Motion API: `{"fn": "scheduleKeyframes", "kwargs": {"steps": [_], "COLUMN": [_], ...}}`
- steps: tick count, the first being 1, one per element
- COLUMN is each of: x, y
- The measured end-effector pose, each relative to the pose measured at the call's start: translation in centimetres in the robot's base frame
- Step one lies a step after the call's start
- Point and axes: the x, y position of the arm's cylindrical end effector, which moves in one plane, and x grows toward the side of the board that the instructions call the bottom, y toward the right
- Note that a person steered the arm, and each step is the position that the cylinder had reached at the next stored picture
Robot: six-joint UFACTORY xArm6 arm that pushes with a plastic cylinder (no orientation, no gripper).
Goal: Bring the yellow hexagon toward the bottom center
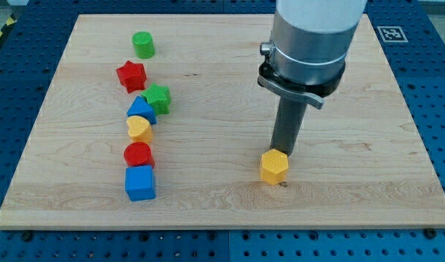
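Yellow hexagon [274,167] sits on the wooden board [353,109] right of centre toward the view's bottom, directly below my tip [283,152] and touching it or very nearly so. My tip is a bare dark rod with no jaws, so it grips nothing. Well to the tip's left in the view, a loose column runs from top to bottom: green cylinder [143,45], red star [131,75], green star [158,97], blue block [142,110] of unclear shape, yellow heart [139,129], red cylinder [138,155], blue cube [139,183].
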Motion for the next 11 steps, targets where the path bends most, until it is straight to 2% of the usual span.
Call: {"fn": "scheduleKeyframes", "kwargs": {"steps": [2,3,6,8,10,11], "x": [1.1,2.6,2.7,-10.9,-23.1,-27.6], "y": [3.8,2.4,-1.5,-2.2,-10.4,-15.1]}}
